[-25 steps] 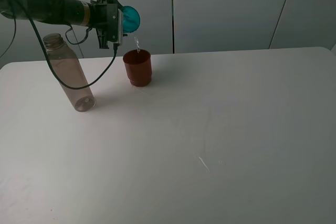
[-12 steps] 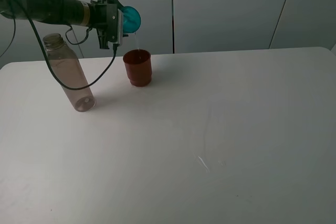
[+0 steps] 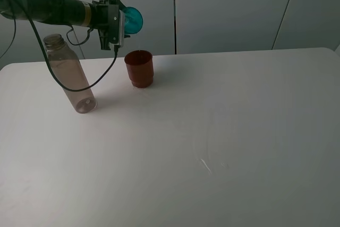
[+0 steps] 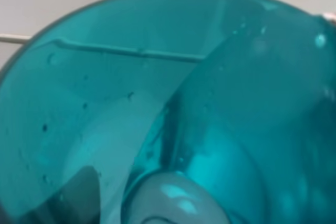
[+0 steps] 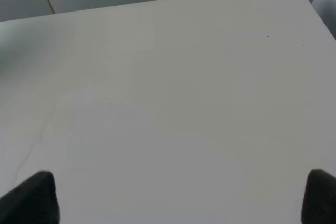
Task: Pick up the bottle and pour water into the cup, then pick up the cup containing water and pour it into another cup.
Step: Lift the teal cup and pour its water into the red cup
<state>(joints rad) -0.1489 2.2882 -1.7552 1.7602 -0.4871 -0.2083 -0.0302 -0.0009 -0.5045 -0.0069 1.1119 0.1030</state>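
Teal cup (image 3: 133, 18): translucent, smooth-sided, tipped sideways above red-brown cup (image 3: 139, 68), clamped in left end effector (image 3: 123, 20). Right end effector (image 5: 176, 198): jaws spread apart.

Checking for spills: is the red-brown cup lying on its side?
No, the red-brown cup stands upright on the table.

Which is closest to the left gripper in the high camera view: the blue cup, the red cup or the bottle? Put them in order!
1. blue cup: held tipped in the left gripper.
2. red cup: standing just below the gripper, slightly right.
3. bottle: standing farther off, on the left.
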